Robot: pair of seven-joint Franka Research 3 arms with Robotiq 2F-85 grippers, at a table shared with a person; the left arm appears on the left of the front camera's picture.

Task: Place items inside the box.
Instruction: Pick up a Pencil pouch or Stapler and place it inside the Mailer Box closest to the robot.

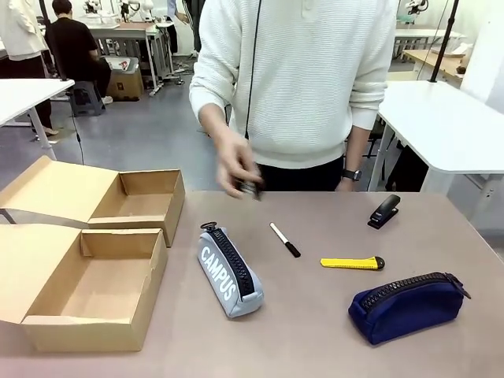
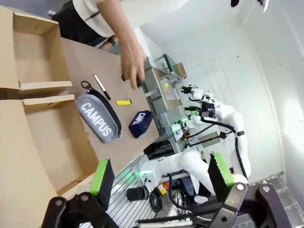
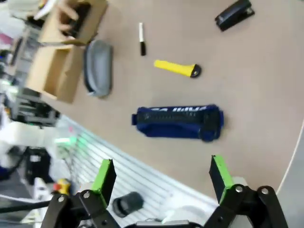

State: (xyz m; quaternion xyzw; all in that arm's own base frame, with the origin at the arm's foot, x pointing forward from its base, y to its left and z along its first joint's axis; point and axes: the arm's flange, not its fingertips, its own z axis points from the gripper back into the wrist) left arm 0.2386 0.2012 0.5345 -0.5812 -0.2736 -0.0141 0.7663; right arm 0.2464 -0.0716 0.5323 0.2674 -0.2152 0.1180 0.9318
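Note:
Two open cardboard boxes sit at the table's left, a near box [image 1: 87, 335] and a far box [image 1: 175, 203]. On the table lie a grey "CAMPUS" pencil case [image 1: 230, 272], a black marker [image 1: 285, 239], a yellow utility knife [image 1: 352, 263], a navy pencil case [image 1: 405, 305] and a black stapler [image 1: 384, 211]. The person's hand [image 1: 240, 173] hovers, blurred, over the table's far edge with something small and dark in it. My left gripper [image 2: 161, 173] is open and high, short of the near box [image 2: 52, 142] and the grey case [image 2: 99, 121]. My right gripper [image 3: 161, 173] is open, short of the navy case [image 3: 178, 122].
Both boxes have their lids folded out to the left. A person in a white sweater stands at the far side. White tables stand behind, to the left and right. Bare tabletop lies between the grey case and the navy case.

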